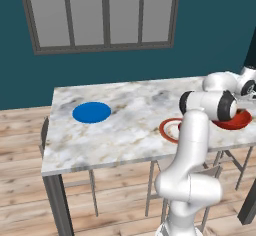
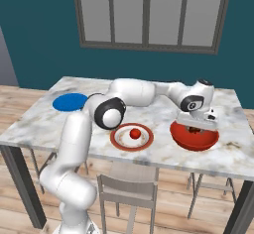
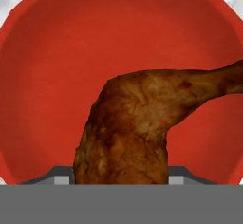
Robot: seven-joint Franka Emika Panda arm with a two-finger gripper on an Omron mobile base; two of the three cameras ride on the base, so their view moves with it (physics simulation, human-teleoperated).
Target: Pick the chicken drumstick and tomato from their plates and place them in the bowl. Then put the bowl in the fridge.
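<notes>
My gripper (image 2: 199,125) hangs just over the red-orange bowl (image 2: 181,137) at the right end of the table, shut on the chicken drumstick (image 3: 133,123). In the hand view the brown meat sits between the finger tips, its bone end pointing right over the bowl's (image 3: 57,66) red inside. The tomato (image 2: 134,133) lies on the white plate with the red-brown rim (image 2: 119,140), left of the bowl. The blue plate (image 2: 70,101) lies bare at the table's far left; in the left base view the blue plate (image 1: 91,112) is there too. The fridge is out of view.
The marble table (image 2: 44,121) stands on dark legs before a teal wall with a window (image 2: 149,15). Grey chairs (image 2: 128,191) are tucked under its near edge. My own arm (image 1: 192,145) covers part of the white plate (image 1: 166,129) and the bowl (image 1: 242,122).
</notes>
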